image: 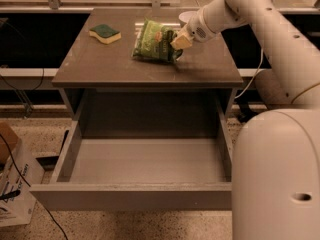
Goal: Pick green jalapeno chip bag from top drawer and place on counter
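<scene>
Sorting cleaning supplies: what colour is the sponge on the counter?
Green top, yellow underside, camera view: sponge. The gripper is at the chip bag.

Light-green bag [154, 41], grey-brown counter [120, 66], grey drawer [145, 161], cream hand [179, 43] releasing bag

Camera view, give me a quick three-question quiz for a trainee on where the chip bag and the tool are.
1. True or false: the green jalapeno chip bag lies in the top drawer.
2. Where is the tool? A) opening at the bag's edge, over the counter; B) in the drawer; C) on the sponge.
3. Fill in: the drawer stands ___.
Key: 1 false; 2 A; 3 open.
</scene>
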Robot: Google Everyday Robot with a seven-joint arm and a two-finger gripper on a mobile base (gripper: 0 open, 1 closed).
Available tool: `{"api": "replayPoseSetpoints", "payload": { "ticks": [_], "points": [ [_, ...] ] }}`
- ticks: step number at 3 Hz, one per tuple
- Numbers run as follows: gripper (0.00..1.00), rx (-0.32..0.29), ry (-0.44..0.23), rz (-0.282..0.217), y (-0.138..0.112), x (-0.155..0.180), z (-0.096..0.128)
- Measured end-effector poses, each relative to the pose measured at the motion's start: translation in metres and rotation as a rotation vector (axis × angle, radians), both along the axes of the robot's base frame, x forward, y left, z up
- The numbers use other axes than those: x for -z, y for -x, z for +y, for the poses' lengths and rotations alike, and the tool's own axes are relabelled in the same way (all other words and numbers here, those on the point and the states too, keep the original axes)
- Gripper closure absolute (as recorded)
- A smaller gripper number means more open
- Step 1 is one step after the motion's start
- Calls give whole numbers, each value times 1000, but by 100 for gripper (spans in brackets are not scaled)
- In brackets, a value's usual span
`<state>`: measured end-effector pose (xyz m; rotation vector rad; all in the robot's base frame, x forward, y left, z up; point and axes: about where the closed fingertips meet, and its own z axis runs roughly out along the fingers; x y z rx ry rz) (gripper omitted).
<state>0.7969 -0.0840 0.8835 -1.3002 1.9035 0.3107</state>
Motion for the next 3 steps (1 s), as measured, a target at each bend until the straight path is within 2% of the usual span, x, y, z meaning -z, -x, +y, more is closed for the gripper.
{"api": "replayPoseSetpoints", "payload": {
  "ticks": [2, 3],
  "points": [
    [13, 3, -5, 3, -8, 7, 1],
    [0, -1, -5, 7, -8, 9, 4]
  ]
}}
